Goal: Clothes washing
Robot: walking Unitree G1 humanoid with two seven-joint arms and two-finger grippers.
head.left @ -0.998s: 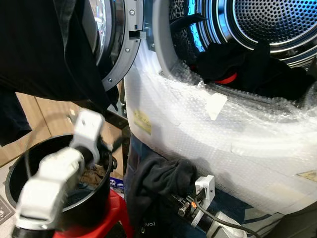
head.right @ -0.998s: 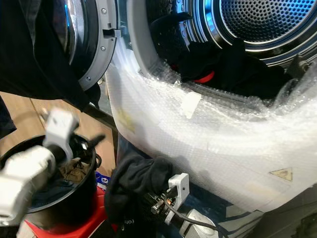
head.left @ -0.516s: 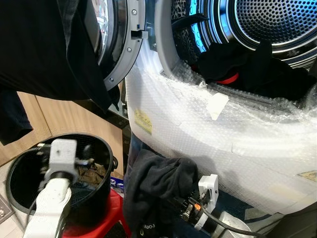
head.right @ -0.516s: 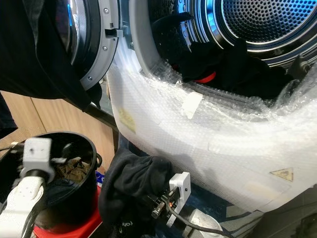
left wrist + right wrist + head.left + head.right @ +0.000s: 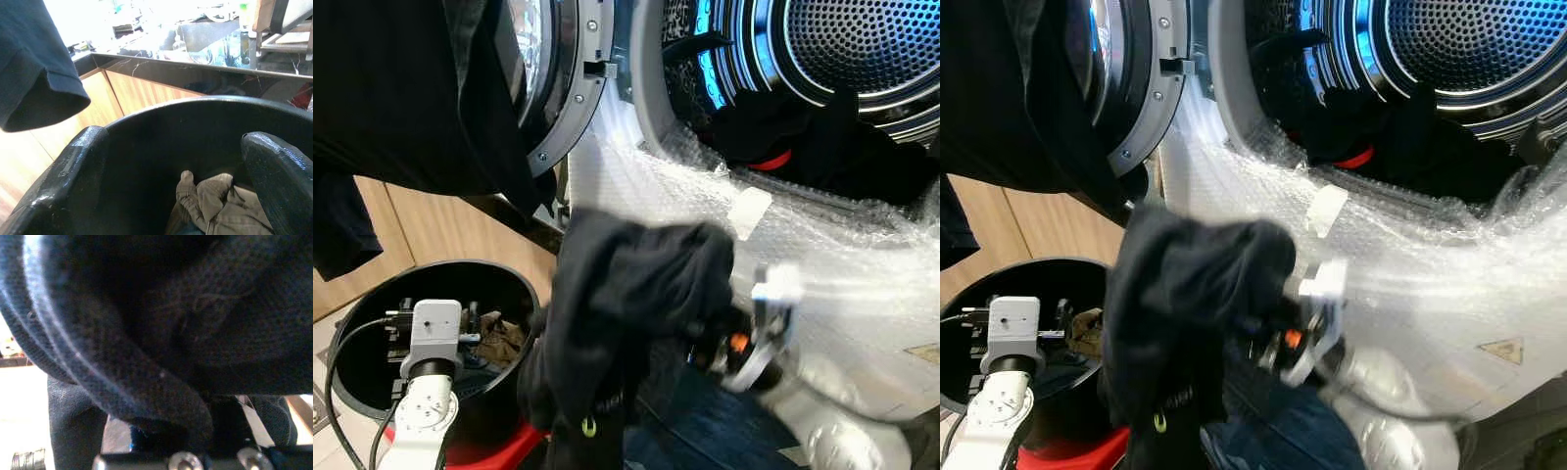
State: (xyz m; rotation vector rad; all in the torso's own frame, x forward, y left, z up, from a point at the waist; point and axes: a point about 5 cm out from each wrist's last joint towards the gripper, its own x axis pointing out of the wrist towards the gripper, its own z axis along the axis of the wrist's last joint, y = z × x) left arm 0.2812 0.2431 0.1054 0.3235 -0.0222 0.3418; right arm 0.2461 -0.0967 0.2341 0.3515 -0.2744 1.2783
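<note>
My right gripper (image 5: 697, 338) is shut on a bunched dark garment (image 5: 626, 294), held up in front of the washer's bubble-wrapped front (image 5: 842, 264); the cloth drapes over its fingers and hides them, and it covers the lens in the right wrist view as dark knit (image 5: 186, 333). Behind it the washer drum (image 5: 862, 49) stands with its door open, with dark clothes (image 5: 803, 137) and a red bit lying at its mouth. My left gripper (image 5: 176, 142) is open inside the black bucket (image 5: 372, 294), above a tan cloth (image 5: 215, 200).
The round door (image 5: 563, 88) is swung open to the left, with a dark shirt (image 5: 401, 98) hanging over it. The bucket sits on a red stool (image 5: 499, 455). Blue plastic wrapping covers the washer's lower front. Wooden cabinets (image 5: 421, 225) stand behind the bucket.
My right gripper has lifted the dark garment from low beside the bucket up to the washer's front. The left arm has dropped lower into the bucket.
</note>
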